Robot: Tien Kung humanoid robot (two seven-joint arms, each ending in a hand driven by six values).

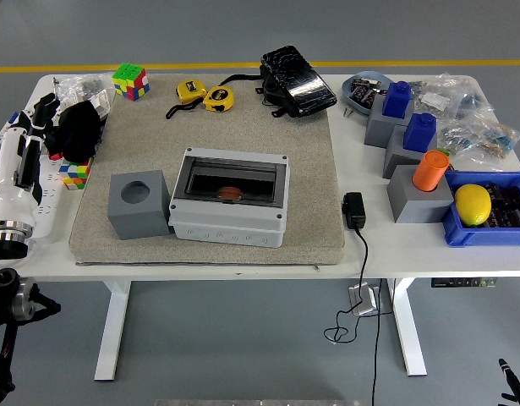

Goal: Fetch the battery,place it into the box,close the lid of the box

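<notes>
The grey box (230, 222) stands in the middle of the beige mat (302, 144). Its dark see-through lid (232, 179) lies flat over the opening. Through the lid a small orange-brown thing (230, 193) shows inside, probably the battery. My left arm (19, 182), white with a black hand (72, 128), rests at the table's left edge, well apart from the box. Only a black tip (506, 370) shows at the lower right corner, below the table.
A grey cube with a round hole (137, 203) touches the box's left side. Behind are a Rubik's cube (130, 81), two yellow tape measures (205, 95) and a black pouch (297, 81). Right: grey blocks, an orange cylinder (430, 169), a charger (354, 210), a blue bin (488, 233) with a lemon.
</notes>
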